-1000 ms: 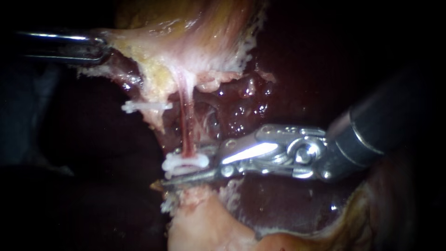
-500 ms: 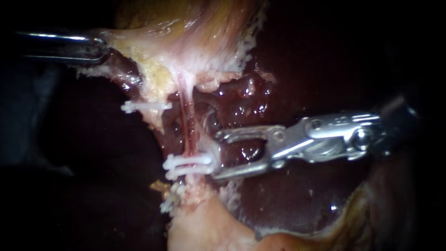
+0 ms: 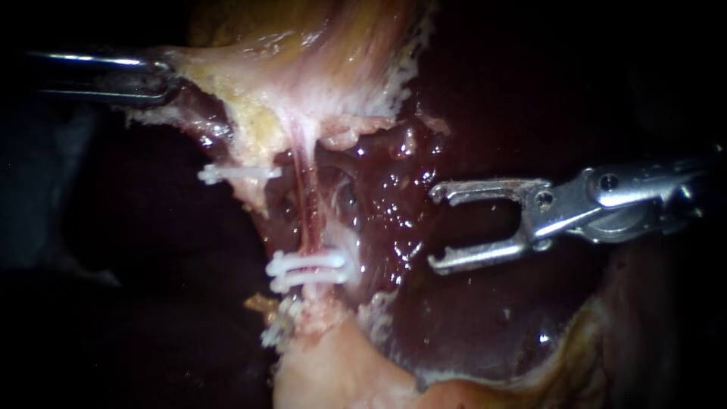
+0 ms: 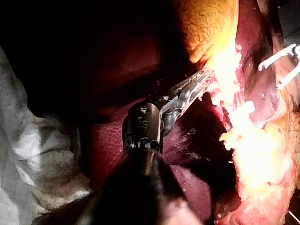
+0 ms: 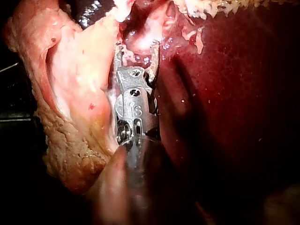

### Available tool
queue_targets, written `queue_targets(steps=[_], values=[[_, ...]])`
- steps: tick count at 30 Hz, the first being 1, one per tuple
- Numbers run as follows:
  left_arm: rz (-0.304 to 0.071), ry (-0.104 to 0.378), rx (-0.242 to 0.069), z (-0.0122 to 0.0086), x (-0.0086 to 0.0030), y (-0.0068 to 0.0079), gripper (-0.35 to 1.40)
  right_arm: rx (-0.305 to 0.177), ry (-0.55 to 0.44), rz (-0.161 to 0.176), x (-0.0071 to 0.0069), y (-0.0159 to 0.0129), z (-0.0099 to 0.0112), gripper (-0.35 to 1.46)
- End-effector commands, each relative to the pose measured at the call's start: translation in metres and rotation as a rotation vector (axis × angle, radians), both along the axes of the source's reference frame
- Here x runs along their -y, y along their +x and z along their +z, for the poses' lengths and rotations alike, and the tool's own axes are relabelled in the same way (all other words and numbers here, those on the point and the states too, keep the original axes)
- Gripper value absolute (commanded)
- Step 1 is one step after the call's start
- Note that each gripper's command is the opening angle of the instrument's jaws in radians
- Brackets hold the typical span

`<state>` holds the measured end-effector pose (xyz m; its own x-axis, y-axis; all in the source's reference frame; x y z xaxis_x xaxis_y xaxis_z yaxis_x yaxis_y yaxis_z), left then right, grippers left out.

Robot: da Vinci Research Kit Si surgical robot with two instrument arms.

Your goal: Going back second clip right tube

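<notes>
Two instruments over dark liver (image 3: pixel 469 318). From 10 o'clock: left instrument (image 3: pixel 168 79), jaws clamped on the edge of a pale tissue flap (image 3: pixel 250 83). Centre: thin reddish tube (image 3: pixel 307 204) running 12 to 6 o'clock, crossed near its lower end by paired white clips (image 3: pixel 307 269); single clip (image 3: pixel 238 173) toward 10 o'clock of these. From 3 o'clock: right instrument (image 3: pixel 434 227), jaws wide, empty, apart from the clips.

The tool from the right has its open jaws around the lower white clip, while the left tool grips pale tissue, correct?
Not around it: the endoscope view shows the right instrument with open, empty jaws, apart from the lower white clip on the tube. The left instrument does grip the pale tissue.
</notes>
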<state>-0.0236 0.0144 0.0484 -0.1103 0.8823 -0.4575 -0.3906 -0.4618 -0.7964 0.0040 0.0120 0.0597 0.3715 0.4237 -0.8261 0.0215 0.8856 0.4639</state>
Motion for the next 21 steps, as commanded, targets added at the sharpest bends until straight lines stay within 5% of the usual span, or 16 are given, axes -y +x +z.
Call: queue_targets(steps=[1,10,21], values=[[-0.004,-0.002,-0.004,0.0004,0.0001,-0.0004,-0.35,0.0,0.0,0.0,0.0,0.0,0.0,0.5],[0.008,-0.017,-0.018,0.0036,0.001,-0.0031,-0.35,0.0,0.0,0.0,0.0001,0.0,0.0,0.5],[0.011,-0.018,-0.016,0.004,0.001,-0.0031,-0.35,0.001,0.0,0.001,0.0001,0.0001,0.0,0.5]])
